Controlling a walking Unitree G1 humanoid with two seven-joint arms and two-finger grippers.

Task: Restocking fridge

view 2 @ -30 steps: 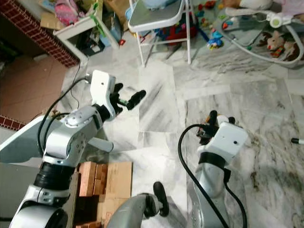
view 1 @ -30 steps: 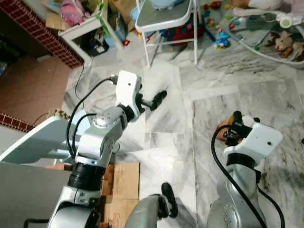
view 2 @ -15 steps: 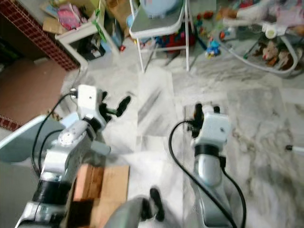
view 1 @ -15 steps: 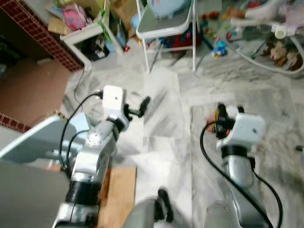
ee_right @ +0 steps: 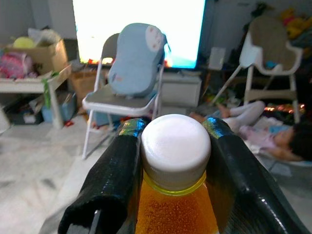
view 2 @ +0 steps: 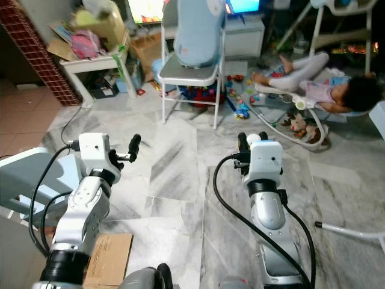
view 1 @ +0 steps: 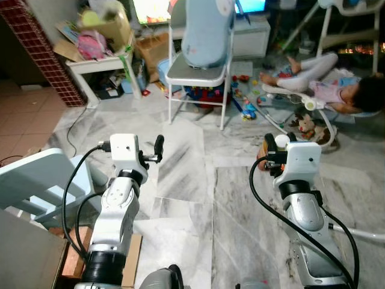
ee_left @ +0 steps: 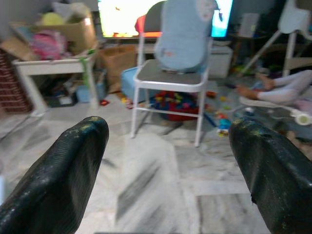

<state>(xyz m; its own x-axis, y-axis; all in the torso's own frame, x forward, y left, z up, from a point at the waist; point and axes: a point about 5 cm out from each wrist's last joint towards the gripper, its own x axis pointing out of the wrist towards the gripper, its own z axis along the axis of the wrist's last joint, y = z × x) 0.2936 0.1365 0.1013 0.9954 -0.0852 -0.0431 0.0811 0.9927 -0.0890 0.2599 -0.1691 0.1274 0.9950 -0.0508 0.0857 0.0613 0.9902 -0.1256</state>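
A glossy veined marble floor [view 1: 192,180] spreads ahead, with a white metal folding chair [view 1: 198,75] at twelve o'clock. The right gripper [ee_right: 168,146] has its fingers closed against the neck of an orange drink bottle [ee_right: 170,214], just under its smooth white cap [ee_right: 175,144]; it likely handles as rigid, slippery, moderately heavy plastic. At ten o'clock, the left gripper [ee_left: 165,161] is spread wide, empty.

home living room: marble tile floor [view 1: 198,180], folding chair [view 1: 198,66], lit TV [ee_right: 141,29], scattered toys [view 1: 240,108], highchair [ee_right: 270,53], child in bouncer [view 1: 337,93].
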